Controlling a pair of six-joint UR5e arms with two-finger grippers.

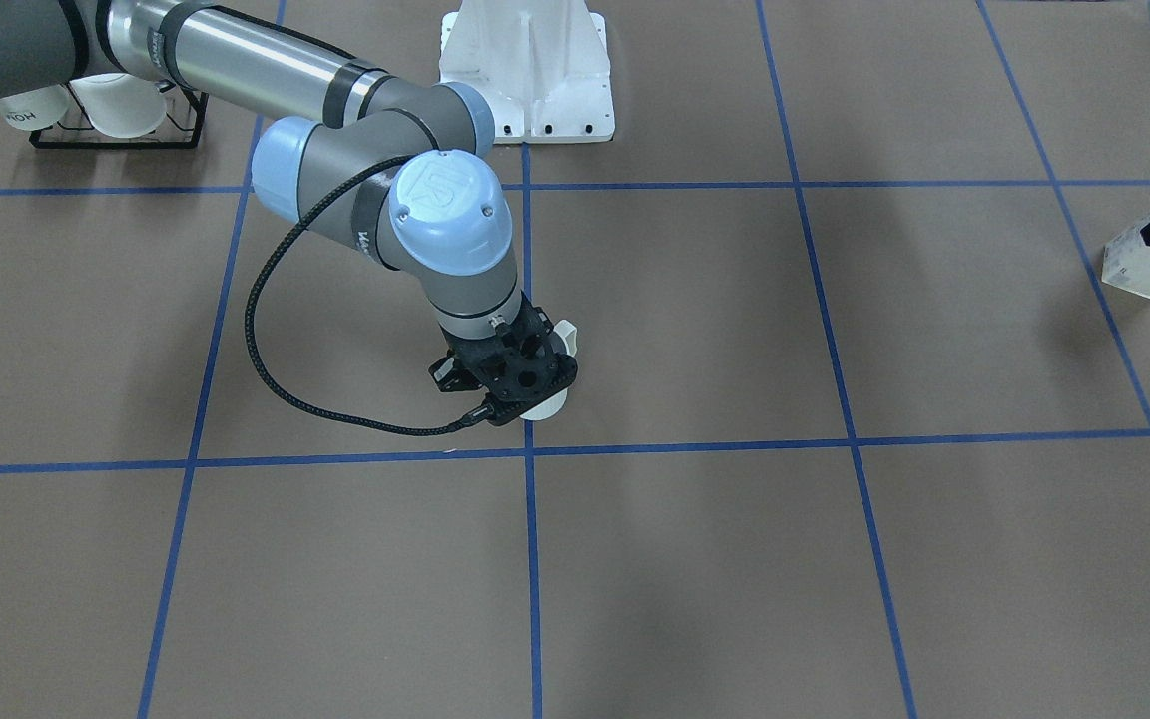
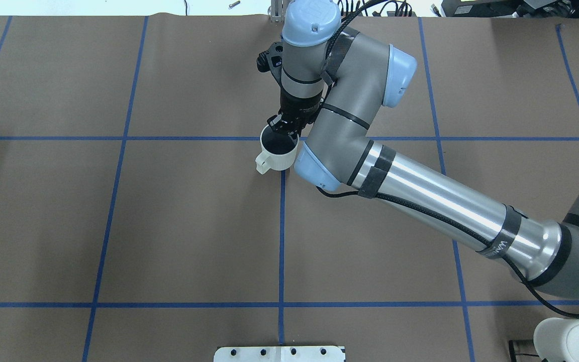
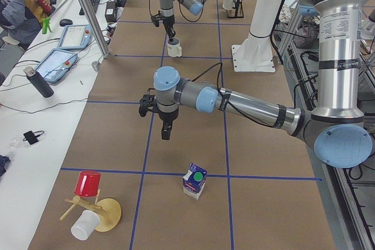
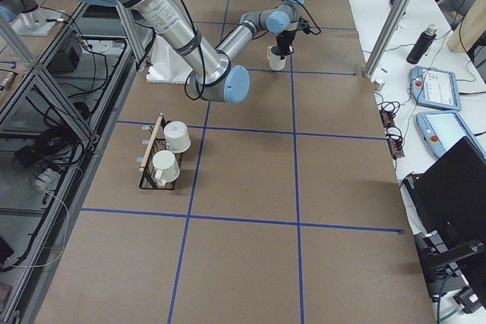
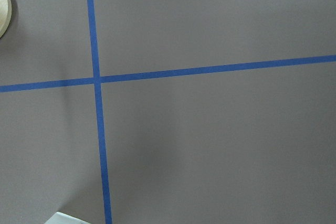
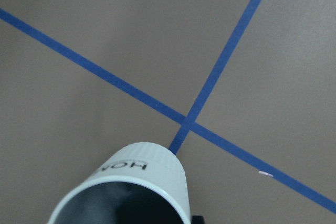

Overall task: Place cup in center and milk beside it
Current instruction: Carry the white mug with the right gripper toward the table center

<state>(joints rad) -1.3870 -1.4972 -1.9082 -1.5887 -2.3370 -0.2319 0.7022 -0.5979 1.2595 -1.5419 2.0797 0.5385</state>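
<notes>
On the near right, your wire rack (image 4: 151, 140) holds two white mugs (image 4: 178, 136). Out left, the milk (image 3: 194, 181) stands upright, with the left gripper (image 3: 166, 135) hanging nearby; you cannot tell how its fingers stand. Farther out, the right gripper (image 2: 284, 126) is clamped on the rim of the cup (image 2: 278, 156) at the middle tape crossing (image 6: 185, 123).

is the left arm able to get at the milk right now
Probably yes: the left gripper hangs above bare table near the milk, which stands upright with nothing between them.

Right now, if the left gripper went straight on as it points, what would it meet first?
The left gripper points down; probably the bare table near the tape crossing, not the milk.
</notes>
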